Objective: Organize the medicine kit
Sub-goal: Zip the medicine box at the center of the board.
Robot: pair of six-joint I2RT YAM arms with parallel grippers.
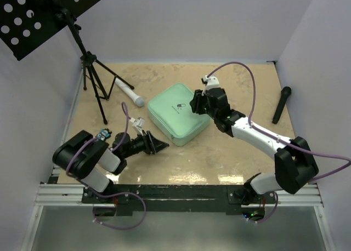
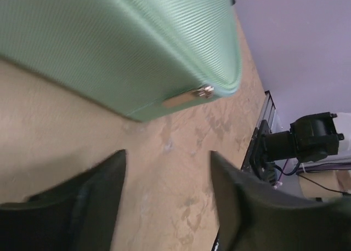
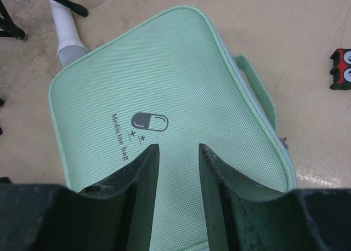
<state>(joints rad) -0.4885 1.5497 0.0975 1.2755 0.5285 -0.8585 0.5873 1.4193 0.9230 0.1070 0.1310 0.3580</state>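
Medicine kit (image 1: 178, 114) sits flat mid-table, lid up, pill logo (image 3: 149, 121) showing. It looks zipped all round: zip pull (image 2: 189, 97) lies against the side at a corner, no gap in the seam that I can see. So my read is nothing is organized yet; opening, sorting and re-closing are all left. No packets or contents show in any view. Right gripper (image 3: 178, 148) is over the lid near its right-hand corner, fingers partly spread, nothing between them; can't tell if the tips touch the fabric. Left gripper (image 2: 167, 155) is low on the table (image 1: 219, 158), just off the kit's near-left corner, jaws spread and empty, aimed at the pull's side. Carry handle (image 3: 258, 86) sticks out on the edge under the right arm. Room: open table near and right of the kit, enough to swing the lid open there. Far-left is tighter: white-and-grey cylinder (image 1: 129, 92) lies near that corner, tripod (image 1: 93, 81) beyond it. Small black-and-red gadget (image 3: 341, 69) is off the handle side, apart. Black stick (image 1: 282, 104) is well right, by the wall.
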